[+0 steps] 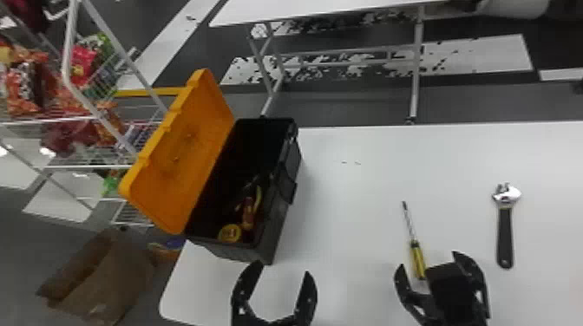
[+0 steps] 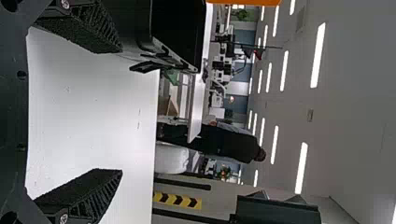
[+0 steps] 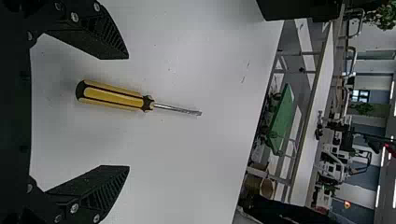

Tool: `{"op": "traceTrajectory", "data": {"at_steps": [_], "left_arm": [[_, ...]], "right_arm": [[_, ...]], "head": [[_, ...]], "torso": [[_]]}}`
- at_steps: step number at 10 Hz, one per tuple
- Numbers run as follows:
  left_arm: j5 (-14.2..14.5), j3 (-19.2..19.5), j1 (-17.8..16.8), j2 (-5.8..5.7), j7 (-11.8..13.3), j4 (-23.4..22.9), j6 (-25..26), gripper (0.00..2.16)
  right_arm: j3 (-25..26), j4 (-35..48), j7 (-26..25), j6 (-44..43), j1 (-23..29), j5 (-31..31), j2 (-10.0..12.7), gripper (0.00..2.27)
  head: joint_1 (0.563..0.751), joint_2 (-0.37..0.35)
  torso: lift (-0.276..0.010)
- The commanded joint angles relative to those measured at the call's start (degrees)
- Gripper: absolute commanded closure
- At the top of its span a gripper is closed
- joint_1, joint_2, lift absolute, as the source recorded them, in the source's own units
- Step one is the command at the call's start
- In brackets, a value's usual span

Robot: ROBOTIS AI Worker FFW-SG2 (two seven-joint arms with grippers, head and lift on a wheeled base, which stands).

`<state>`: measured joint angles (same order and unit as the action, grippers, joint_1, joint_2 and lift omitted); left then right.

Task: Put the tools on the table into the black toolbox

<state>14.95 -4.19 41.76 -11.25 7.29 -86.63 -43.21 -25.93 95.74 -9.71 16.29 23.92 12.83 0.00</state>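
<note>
Far left of the left gripper (image 1: pixel 282 268): white wire rack (image 1: pixel 68 47), rounded rails, glossy crinkled snack bags (image 1: pixel 24 89) on its shelves; the view's edge crops it. Nearer, on the floor, creased brown cardboard (image 1: pixel 121 277), form hard to make out. Ahead-left of the same gripper, on the table (image 1: pixel 355 195), the black toolbox (image 1: pixel 277 234): dull, boxy, side latch, orange lid (image 1: pixel 186 143) swung up on the side away from the grippers. Its near corner stands just beyond the left gripper's tips, its walls an upright barrier around the contents. Inside: yellow round item (image 1: pixel 230 233) and red-and-yellow handled tool (image 1: pixel 248 212); deeper part too dark to read. Left gripper: fingers wide, nothing held, inner faces ribbed; base cropped by the bottom edge. Right gripper (image 1: pixel 427 259): fingers wide, nothing gripped. Screwdriver (image 1: pixel 417 258) on the table, its fluted yellow-and-black handle seen between those fingers, thin metal shaft pointing ahead of them; clearance under the fingers cannot be told. Right of the right gripper and reaching farther ahead: adjustable wrench (image 1: pixel 504 234), shiny metal head away from the robot, smooth dark handle, flat on the smooth white tabletop.
</note>
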Motion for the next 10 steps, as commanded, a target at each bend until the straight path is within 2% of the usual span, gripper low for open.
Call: {"op": "traceTrajectory", "data": {"at_steps": [1,2,3,4,5,6,8,10], "left_arm": [[0.0,0.0,0.0,0.0,0.0,0.0,-0.1,0.07],[0.0,0.0,0.0,0.0,0.0,0.0,0.1,0.07],[0.0,0.0,0.1,0.0,0.0,0.0,0.1,0.07],[0.0,0.0,0.0,0.0,0.0,0.0,0.1,0.07],[0.0,0.0,0.0,-0.09,0.0,0.0,0.1,0.07],[0.0,0.0,0.0,-0.18,0.0,0.0,0.1,0.07],[0.0,0.0,0.0,-0.26,0.0,0.0,0.5,0.07],[0.1,-0.1,-0.2,-0.35,-0.1,-0.1,0.8,0.07]], "right_arm": [[0.0,-0.5,0.2,0.0,-0.5,-0.2,0.1,0.18],[0.0,-0.7,0.7,0.4,-0.8,-0.3,0.1,0.2],[0.0,-1.1,1.5,0.5,-1.1,-0.4,0.1,0.33],[0.0,-1.7,1.6,0.5,-1.4,-0.4,0.1,0.57],[0.0,-1.9,1.6,0.7,-1.5,-0.4,0.1,0.92],[0.0,-1.9,1.5,1.6,-1.6,-0.3,0.1,1.43],[0.2,-1.6,2.6,4.4,-1.7,0.4,0.1,1.98],[0.0,-1.3,3.8,6.0,-1.7,1.3,0.1,2.24]], "head": [[0.695,0.35],[0.695,0.35],[0.695,0.35],[0.695,0.35],[0.695,0.35],[0.695,0.35],[0.695,0.35],[0.695,0.35]], "torso": [[-0.075],[-0.075],[-0.075],[-0.075],[-0.075],[-0.075],[-0.075],[-0.075]]}}
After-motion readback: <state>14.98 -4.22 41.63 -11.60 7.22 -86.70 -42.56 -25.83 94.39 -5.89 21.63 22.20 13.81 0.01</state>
